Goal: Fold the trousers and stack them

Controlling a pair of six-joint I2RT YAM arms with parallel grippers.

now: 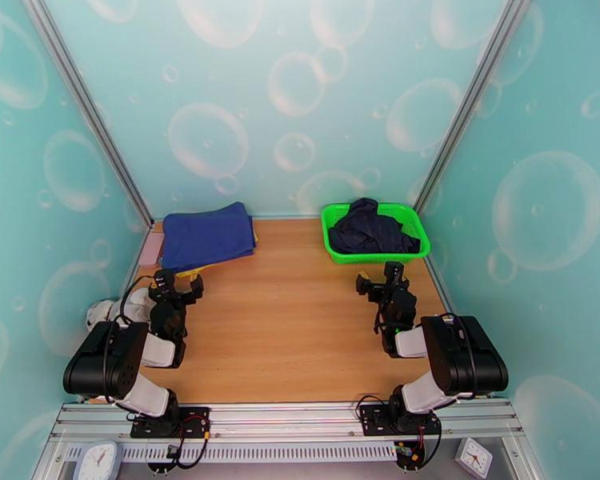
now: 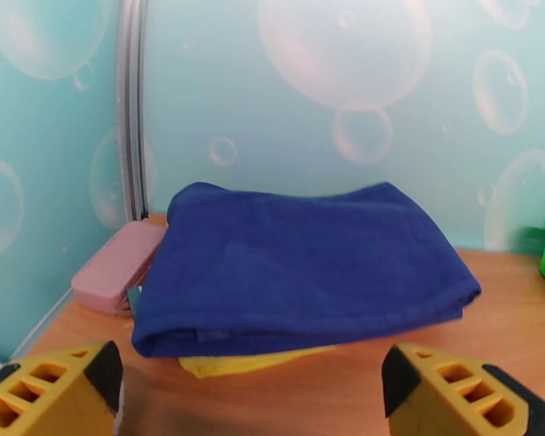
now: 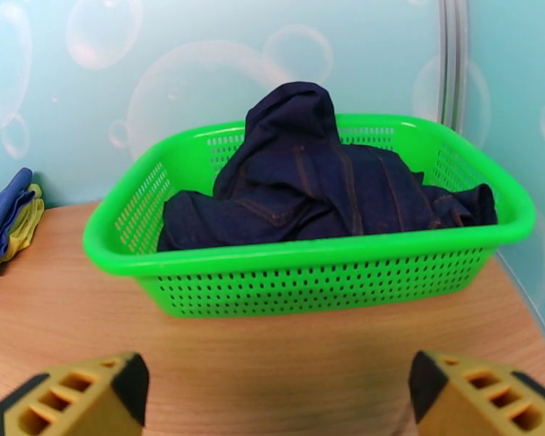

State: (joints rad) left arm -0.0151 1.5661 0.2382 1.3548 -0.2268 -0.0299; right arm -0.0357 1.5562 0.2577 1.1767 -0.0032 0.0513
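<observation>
Lying folded: soft blue trousers [image 2: 301, 263] atop yellow cloth [image 2: 251, 361]; left fingers [image 2: 54, 390], right fingers [image 3: 76, 401] spread wide, empty.

Bright, even light all round, barely any shadows, wrist views bend the worktop [image 3: 272, 357] edges, near gripper tips slightly soft

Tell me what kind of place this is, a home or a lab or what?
Probably a lab booth staged for laundry practice: bubble-printed wall panels in metal framing, a left arm and right arm bolted at the wooden table's edge, a green basket of dark clothing and folded blue trousers.
</observation>
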